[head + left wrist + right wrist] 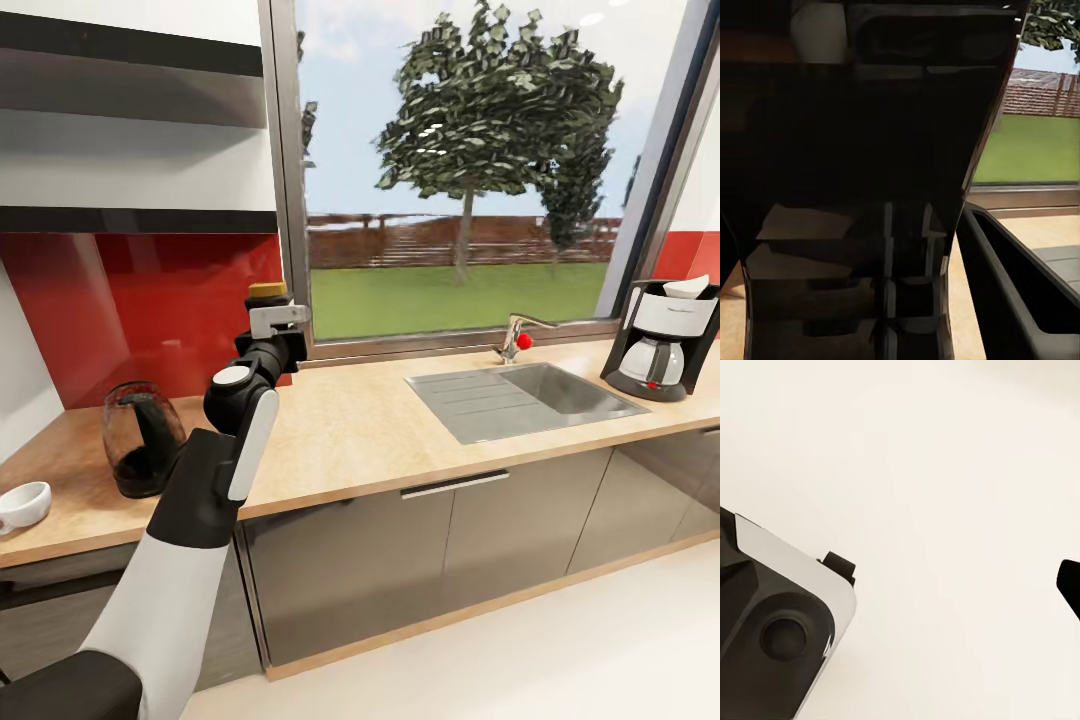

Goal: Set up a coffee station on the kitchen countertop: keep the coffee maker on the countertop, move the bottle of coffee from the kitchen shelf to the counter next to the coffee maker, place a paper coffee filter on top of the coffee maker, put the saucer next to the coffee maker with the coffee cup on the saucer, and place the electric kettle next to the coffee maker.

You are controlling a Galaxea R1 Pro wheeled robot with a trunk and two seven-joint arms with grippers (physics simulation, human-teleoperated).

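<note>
My left gripper (274, 318) is raised above the kitchen countertop (350, 430), in front of the red backsplash, and is shut on the bottle of coffee. Its yellow cap (268, 291) sticks up above the fingers. In the left wrist view the bottle's black body (870, 187) sits against one dark finger (1020, 300). The coffee maker (664, 342) stands at the counter's far right with the paper coffee filter (688, 287) on top. At the left stands the electric kettle (140, 436), and the white coffee cup (22, 505) is at the left edge.
A steel sink (530, 397) with a faucet (514, 337) lies between my left arm and the coffee maker. Dark wall shelves (130, 220) hang at the upper left, a large window behind. The right wrist view looks down at pale floor and a part of the robot's body (780, 630).
</note>
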